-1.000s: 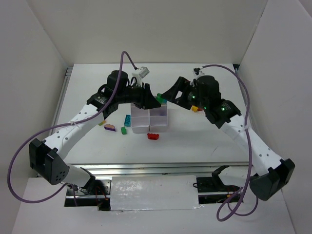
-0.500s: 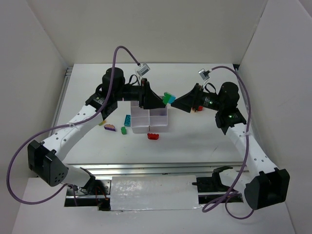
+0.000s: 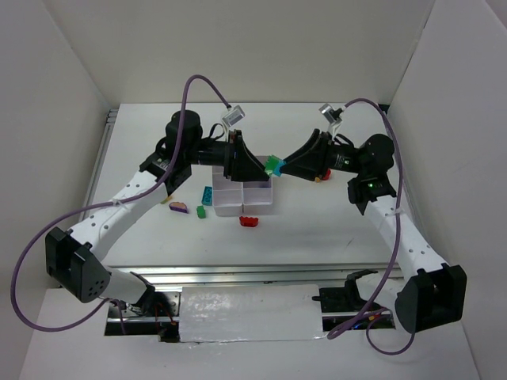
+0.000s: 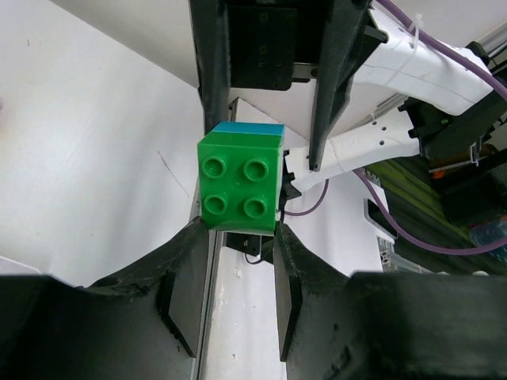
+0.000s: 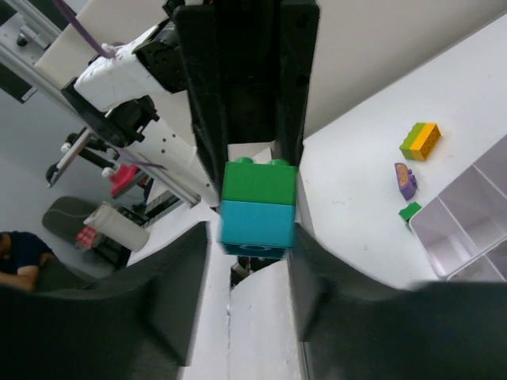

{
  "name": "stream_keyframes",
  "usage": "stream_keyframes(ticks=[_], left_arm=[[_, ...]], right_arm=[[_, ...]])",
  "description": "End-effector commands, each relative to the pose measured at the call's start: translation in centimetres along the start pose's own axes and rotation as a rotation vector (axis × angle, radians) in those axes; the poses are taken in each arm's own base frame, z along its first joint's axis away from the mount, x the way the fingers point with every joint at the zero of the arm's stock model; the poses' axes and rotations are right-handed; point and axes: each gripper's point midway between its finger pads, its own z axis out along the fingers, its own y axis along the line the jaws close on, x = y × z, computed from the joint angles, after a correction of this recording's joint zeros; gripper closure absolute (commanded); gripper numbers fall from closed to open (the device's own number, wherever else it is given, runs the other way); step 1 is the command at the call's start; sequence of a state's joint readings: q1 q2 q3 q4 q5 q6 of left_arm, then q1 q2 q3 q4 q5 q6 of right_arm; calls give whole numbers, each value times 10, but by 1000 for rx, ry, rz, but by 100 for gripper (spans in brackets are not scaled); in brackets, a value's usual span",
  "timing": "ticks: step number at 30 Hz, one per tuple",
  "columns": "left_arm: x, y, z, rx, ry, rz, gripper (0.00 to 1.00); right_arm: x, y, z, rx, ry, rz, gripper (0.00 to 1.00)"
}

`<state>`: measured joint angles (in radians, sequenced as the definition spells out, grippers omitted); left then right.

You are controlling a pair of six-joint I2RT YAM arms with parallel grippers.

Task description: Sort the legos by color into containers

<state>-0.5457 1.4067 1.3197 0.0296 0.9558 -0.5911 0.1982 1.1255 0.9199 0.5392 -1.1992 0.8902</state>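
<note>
Green brick (image 4: 242,188) and teal brick (image 5: 257,226) are stuck together as one stack, held in the air at the centre of the top view, just above the upper right corner of the containers (image 3: 242,190). Your left pincer (image 4: 240,231) is clamped on the green brick. Your right pincer (image 5: 252,233) flanks the teal one, but whether its jaws already bite I cannot tell. Seat them squarely on the teal sides first, then pull straight apart along the studs, without twisting. Compared with a second ago, your right arm has risen a little beside the stack, and its jaws have narrowed.
</note>
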Motion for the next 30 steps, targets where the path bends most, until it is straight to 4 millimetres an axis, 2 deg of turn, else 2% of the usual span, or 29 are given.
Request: stream_keyframes(ticks=[1,4,6,8,9,10,15,19,27,30], left_arm=[[-12,-14,-1,42,-15,62,100],[-12,-10,0,33,-14,57,100],[-13,-10,1,31,-14,59,100],[-13,-9,2,33,-11,60,100],[-13,-8,2,31,-11,61,100],[-11,-7,2,25,-3,51,100],[-17,6,-3,-34,-7,71,100],[-25,19,-15,-64,-31,65,100],[-20,40,-21,-117,-22,49,100],[-18,55,-23,-194,-20,36,100]], right_arm=[[-8,14,1,-53,-7,-66,53],[-6,11,1,-47,-3,-65,68],[-6,7,1,-31,-6,-79,71],[-4,4,1,-20,4,-63,81],[-4,2,1,-15,4,-72,86],[-3,1,1,-13,7,-69,100],[9,-11,-4,17,30,-61,100],[21,-23,-13,53,50,-27,100],[24,-33,-22,113,64,-26,100],[23,-50,-25,226,38,1,100]])
